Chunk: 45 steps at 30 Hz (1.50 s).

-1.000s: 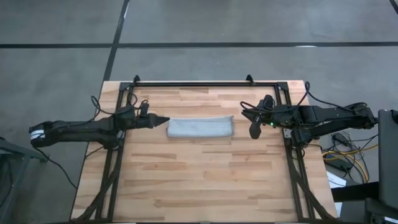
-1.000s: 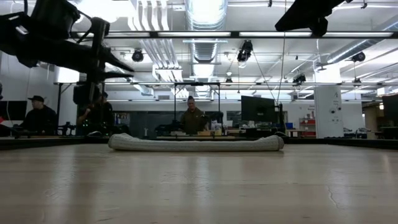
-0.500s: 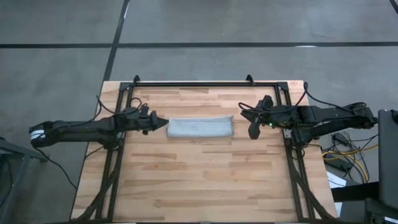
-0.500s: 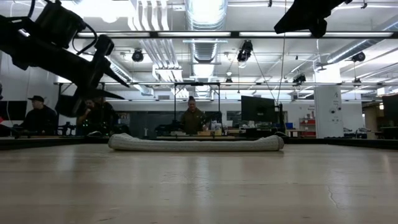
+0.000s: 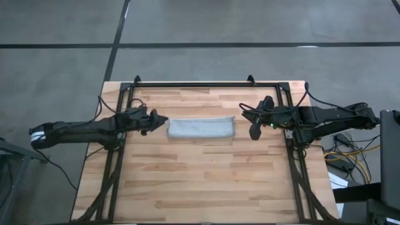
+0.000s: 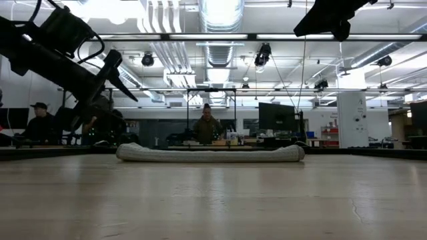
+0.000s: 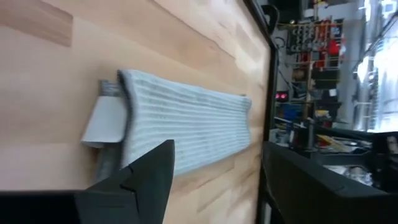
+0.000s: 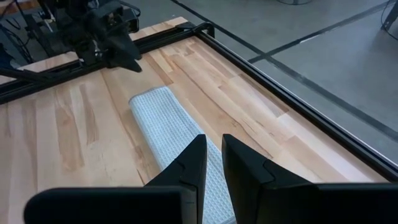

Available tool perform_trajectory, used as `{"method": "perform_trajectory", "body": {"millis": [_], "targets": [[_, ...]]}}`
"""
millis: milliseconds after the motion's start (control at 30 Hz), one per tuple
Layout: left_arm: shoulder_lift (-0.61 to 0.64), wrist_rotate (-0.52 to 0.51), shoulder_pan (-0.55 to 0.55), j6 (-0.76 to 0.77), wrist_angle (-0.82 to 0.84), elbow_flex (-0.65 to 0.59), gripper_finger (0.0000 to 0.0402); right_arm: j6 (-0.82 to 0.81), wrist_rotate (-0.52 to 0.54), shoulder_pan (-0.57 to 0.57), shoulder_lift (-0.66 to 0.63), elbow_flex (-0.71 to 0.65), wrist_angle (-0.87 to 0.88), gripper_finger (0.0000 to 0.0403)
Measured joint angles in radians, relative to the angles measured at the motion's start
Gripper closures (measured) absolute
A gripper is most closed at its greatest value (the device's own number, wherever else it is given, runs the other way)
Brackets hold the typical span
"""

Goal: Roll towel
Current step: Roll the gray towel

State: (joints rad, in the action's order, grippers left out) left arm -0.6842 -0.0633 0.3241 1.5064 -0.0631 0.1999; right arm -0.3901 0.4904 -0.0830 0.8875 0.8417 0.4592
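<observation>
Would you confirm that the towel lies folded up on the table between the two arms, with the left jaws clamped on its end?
Not quite. The towel does lie folded on the table between the arms, but the left gripper is not clamped on it: its jaws are open and stop short of the towel's end, above the wood. The high view shows the gap, and the left wrist view shows the spread jaws.

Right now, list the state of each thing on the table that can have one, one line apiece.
towel: folded into a long flat strip, lying on the table, touched by neither gripper.
left gripper: open, raised off the table beside one end of the towel, holding nothing.
right gripper: fingers close together, holding nothing, above the table just off the other end of the towel.
</observation>
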Motion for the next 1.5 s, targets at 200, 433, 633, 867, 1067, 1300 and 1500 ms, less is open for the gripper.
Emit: {"method": "perform_trajectory", "body": {"millis": [200,433,633,867,1067,1300,1500], "targets": [[-0.028,-0.014,0.009,-0.088,0.004,-0.004,0.0156,0.000,0.000,0.000,0.000,0.000,0.000,0.0353],[-0.150,0.014,0.010,-0.100,0.004,0.033,0.0156,0.000,0.000,0.000,0.000,0.000,0.001,0.0353],[-0.283,0.026,0.011,-0.097,0.003,0.085,0.0157,0.000,0.000,0.000,0.000,0.000,0.000,0.0353],[-0.389,0.051,0.015,-0.067,0.015,0.111,0.0157,0.000,0.001,0.000,0.000,0.000,0.000,0.0353],[-0.450,0.053,0.015,-0.065,0.014,0.130,0.0158,0.000,0.002,0.000,0.000,0.000,0.001,0.0353],[-0.517,0.057,0.016,-0.064,0.013,0.148,0.0158,0.000,0.002,0.000,0.000,0.000,0.000,0.0353],[-0.559,0.065,0.016,-0.069,0.011,0.162,0.0158,0.000,0.002,0.000,0.000,0.000,0.000,0.0353]]}}
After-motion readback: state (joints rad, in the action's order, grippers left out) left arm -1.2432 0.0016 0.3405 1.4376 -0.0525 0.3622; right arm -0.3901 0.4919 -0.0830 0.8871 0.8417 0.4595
